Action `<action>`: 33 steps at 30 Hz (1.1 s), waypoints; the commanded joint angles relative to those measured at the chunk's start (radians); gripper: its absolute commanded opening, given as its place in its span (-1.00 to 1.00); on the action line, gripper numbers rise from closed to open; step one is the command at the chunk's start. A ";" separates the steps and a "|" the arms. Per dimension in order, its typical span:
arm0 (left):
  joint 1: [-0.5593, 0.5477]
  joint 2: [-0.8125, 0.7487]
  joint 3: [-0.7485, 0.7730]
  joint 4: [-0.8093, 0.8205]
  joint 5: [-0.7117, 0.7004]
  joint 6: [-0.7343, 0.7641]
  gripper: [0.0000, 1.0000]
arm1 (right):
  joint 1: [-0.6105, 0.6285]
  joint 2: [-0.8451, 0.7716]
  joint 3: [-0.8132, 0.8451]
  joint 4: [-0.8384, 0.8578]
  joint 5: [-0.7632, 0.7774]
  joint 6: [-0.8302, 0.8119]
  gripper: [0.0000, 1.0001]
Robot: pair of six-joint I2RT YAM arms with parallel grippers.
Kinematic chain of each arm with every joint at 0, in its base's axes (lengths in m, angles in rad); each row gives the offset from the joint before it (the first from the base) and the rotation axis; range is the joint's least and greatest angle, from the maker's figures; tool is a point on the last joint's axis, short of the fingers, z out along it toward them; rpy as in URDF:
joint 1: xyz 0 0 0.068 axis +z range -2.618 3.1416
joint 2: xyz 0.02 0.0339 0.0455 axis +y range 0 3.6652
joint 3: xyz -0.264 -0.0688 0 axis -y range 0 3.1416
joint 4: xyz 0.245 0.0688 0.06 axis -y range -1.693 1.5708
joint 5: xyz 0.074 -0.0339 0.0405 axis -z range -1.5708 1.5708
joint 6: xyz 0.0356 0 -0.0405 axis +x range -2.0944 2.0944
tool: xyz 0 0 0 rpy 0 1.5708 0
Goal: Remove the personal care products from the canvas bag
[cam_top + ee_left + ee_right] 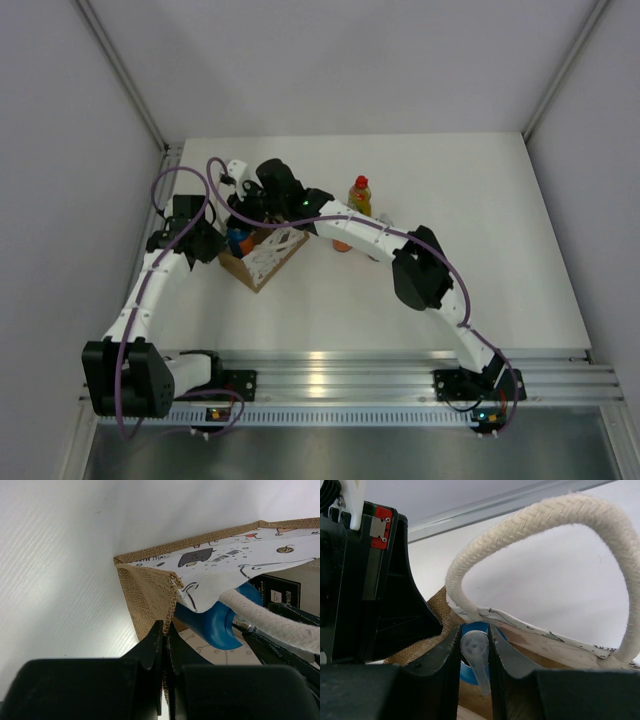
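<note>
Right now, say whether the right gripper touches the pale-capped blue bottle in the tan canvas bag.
Touching. Right wrist view: right gripper clamps the pale-capped blue bottle.

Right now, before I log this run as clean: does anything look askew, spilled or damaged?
Nothing looks spilled or damaged. The bag sits skewed to the table edges, its wall pinched by the left gripper. The right gripper grips a bottle inside it by the cap.
</note>
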 commanded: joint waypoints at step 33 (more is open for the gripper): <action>0.002 -0.010 -0.005 -0.049 0.016 0.006 -1.00 | 0.024 -0.300 -0.037 0.047 0.115 -0.003 -1.00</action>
